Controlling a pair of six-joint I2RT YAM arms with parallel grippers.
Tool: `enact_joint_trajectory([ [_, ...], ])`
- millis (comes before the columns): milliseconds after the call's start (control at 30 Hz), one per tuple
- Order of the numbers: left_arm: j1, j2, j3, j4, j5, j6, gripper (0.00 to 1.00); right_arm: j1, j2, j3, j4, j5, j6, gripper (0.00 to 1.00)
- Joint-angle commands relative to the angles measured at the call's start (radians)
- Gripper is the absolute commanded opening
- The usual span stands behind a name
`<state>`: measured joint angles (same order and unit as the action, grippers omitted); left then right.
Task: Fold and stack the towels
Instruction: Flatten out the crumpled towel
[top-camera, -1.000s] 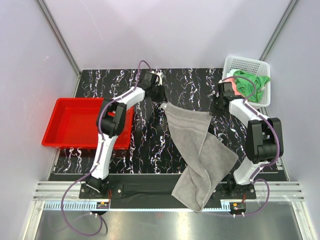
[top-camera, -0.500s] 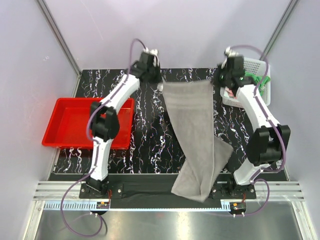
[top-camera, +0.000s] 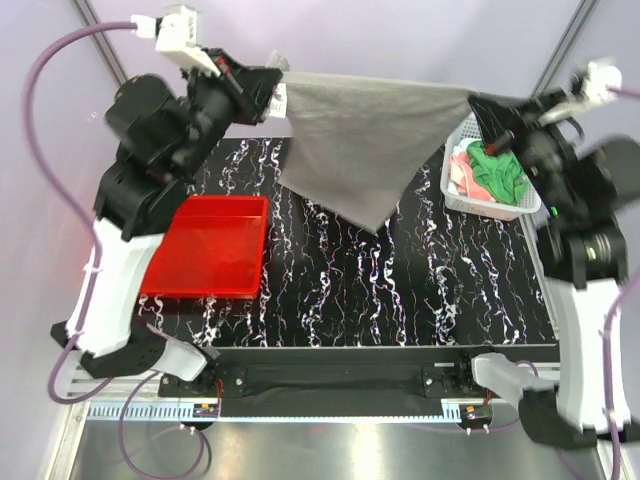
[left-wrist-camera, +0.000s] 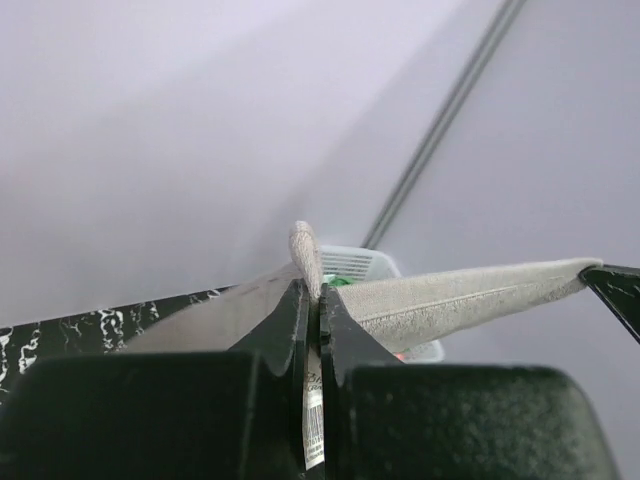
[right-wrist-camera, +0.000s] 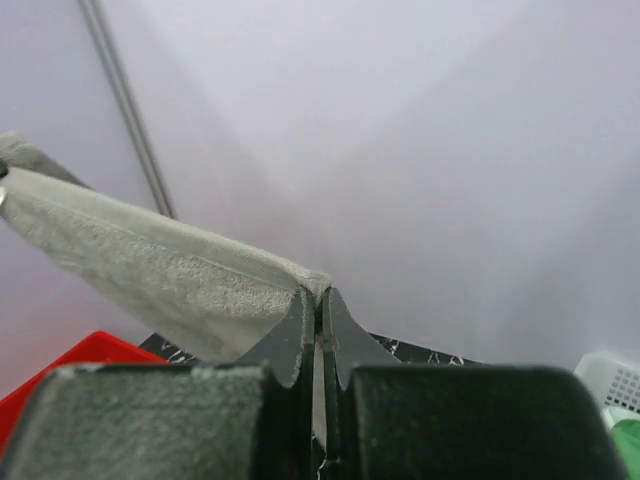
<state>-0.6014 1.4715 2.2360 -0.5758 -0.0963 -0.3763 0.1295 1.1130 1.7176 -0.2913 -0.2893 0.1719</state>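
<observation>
1. Left gripper (left-wrist-camera: 312, 295): my jaws are pressed together on one top corner of the grey towel (top-camera: 355, 140). A tuft of cloth stands up above the fingertips. A white printed tag (left-wrist-camera: 313, 425) shows lower down between the jaws.
2. Right gripper (right-wrist-camera: 320, 300): my jaws are together here too, clamped on the other top corner. The cloth runs off leftward from the tips.
3. Grey towel: it is held in the air between my two grippers, with both arms raised high. The top edge is pulled nearly straight from left to right. The rest hangs down and narrows to a point at the lower middle. From above, that point lies over the far middle of the table (top-camera: 400, 290). I cannot tell whether it touches the surface.
4. Green towel (top-camera: 497, 170): it lies crumpled in the basket (top-camera: 480, 207).
5. Pink towel (top-camera: 462, 165): it is in the same basket, left of the green one and touching it.
6. Basket: white and perforated, it stands at the far right of the table. It is just beside my right arm, and its far left corner is hidden behind the hanging grey cloth.
7. Tray (top-camera: 210, 245): red, it sits on the left side of the table. My left arm covers part of its left side.
8. Table: black with white veining.
</observation>
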Motion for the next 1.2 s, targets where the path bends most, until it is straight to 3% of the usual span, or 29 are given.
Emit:
enact_joint_trajectory([
  [0, -0.130, -0.048, -0.024, -0.064, -0.230, 0.056, 0.00, -0.011, -0.126, -0.096, 0.072, -0.050, -0.011, 0.00],
  [233, -0.359, -0.166, -0.052, -0.108, -0.385, 0.054, 0.00, -0.011, -0.303, -0.144, 0.044, -0.062, 0.023, 0.00],
  [467, -0.632, -0.126, 0.115, -0.067, -0.623, 0.209, 0.00, -0.011, -0.320, -0.015, -0.012, -0.036, 0.028, 0.00],
  [533, -0.740, -0.112, 0.120, 0.046, -0.683, 0.331, 0.00, -0.011, -0.309, 0.007, 0.006, -0.047, 0.034, 0.00],
  [600, -0.864, -0.080, 0.122, 0.228, -0.840, 0.465, 0.00, -0.011, -0.306, 0.016, 0.033, -0.039, 0.037, 0.00],
  [667, -0.917, -0.038, 0.126, 0.406, -1.010, 0.763, 0.00, -0.013, -0.276, 0.045, 0.049, -0.011, 0.023, 0.00],
  [700, -0.925, 0.022, 0.140, 0.571, -1.055, 0.957, 0.00, -0.011, -0.256, 0.060, 0.041, 0.025, 0.000, 0.00],
  [800, -0.876, 0.125, 0.197, 0.761, -1.100, 1.186, 0.00, -0.011, -0.174, 0.079, 0.046, 0.067, -0.048, 0.00],
  [833, -0.848, 0.142, 0.212, 0.736, -1.088, 1.170, 0.00, -0.011, -0.154, 0.070, 0.082, 0.073, -0.057, 0.00],
  [967, -0.619, 0.177, 0.245, 0.435, -0.915, 0.848, 0.00, -0.011, -0.003, 0.040, 0.181, 0.098, -0.090, 0.00],
  [1000, -0.515, 0.176, 0.231, 0.341, -0.864, 0.715, 0.00, -0.011, 0.031, 0.043, 0.198, 0.095, -0.095, 0.00],
  [1167, -0.156, 0.284, 0.206, 0.212, -0.495, 0.424, 0.00, -0.014, 0.304, 0.068, 0.337, 0.064, -0.136, 0.00],
])
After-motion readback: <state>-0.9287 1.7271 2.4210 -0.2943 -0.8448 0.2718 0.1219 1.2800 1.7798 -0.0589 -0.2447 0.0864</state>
